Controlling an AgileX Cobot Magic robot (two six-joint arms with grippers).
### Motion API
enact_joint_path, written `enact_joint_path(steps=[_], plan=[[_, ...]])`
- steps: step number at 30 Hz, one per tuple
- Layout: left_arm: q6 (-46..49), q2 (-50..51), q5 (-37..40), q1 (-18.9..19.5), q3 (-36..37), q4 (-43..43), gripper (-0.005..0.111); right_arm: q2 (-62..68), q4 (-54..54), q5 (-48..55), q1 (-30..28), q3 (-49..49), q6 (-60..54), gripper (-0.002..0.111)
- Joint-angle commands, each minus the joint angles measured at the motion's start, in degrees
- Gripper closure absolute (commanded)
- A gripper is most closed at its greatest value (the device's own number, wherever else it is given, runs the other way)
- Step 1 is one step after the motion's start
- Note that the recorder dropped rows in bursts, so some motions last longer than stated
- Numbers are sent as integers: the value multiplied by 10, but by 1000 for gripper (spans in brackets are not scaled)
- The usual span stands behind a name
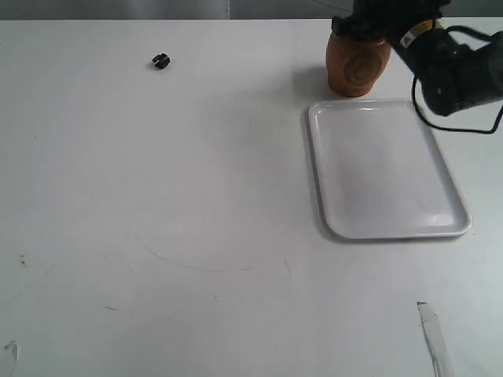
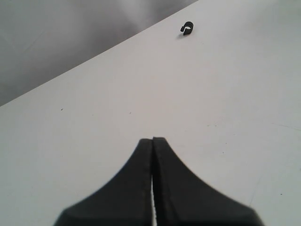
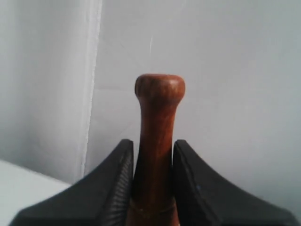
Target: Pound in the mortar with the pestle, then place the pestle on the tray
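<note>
In the exterior view, a white bench [image 1: 196, 196] is seen. The mortar [image 1: 357, 69] stands upright near the far edge, on the right, with its carved circle turned toward the camera. The tray [image 1: 385, 173] lies flat just in front of the mortar, its far rim close to the mortar's foot; whether the two touch cannot be told. Nothing is seen on the tray. The mortar's mouth is covered by the front of the black right arm [image 1: 448, 71], which reaches in from the right edge, so what the mortar holds cannot be made out here. A thin cable hangs below that arm. A small black clip [image 1: 160, 60] lies well apart on the far left of the bench.

In the left wrist view, the left end effector [image 2: 153, 143] is shown with its two dark fingers [image 2: 131, 188] pressed together along their length and nothing between them. It is held above bare bench, and the black clip [image 2: 187, 29] is seen well beyond its tips.

In the right wrist view, the right end effector [image 3: 154, 157] is closed around the pestle [image 3: 159, 94]. The narrow shaft is clamped between both fingers [image 3: 115, 183], and the knobbed end stands out past the fingertips against a pale wall. The pestle's thick end is out of frame.
</note>
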Motion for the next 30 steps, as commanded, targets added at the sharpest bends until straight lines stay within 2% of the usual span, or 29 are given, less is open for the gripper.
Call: enact_joint_path(steps=[1,7,10,14,17,23,30], plan=[[-5,-1,-2,-4,0,-4,107,-129,0,12,-4,-2,-1,108],[-5,-1,-2,-4,0,-4,107,-162,0,59,-4,-2,0,108],[-5,-1,-2,-4,0,-4,107,-80,0,55,-4,-2,0,108],[-5,-1,-2,-4,0,-4,107,64,4,-16,-4,-2,33,108],[-5,-1,-2,-4,0,-4,107,105,9,-47,-4,-2,17,108],[-5,-1,-2,-4,0,-4,107,9,-12,-52,-4,-2,17,108],[-5,-1,-2,-4,0,-4,107,-160,-28,49,-4,-2,17,108]])
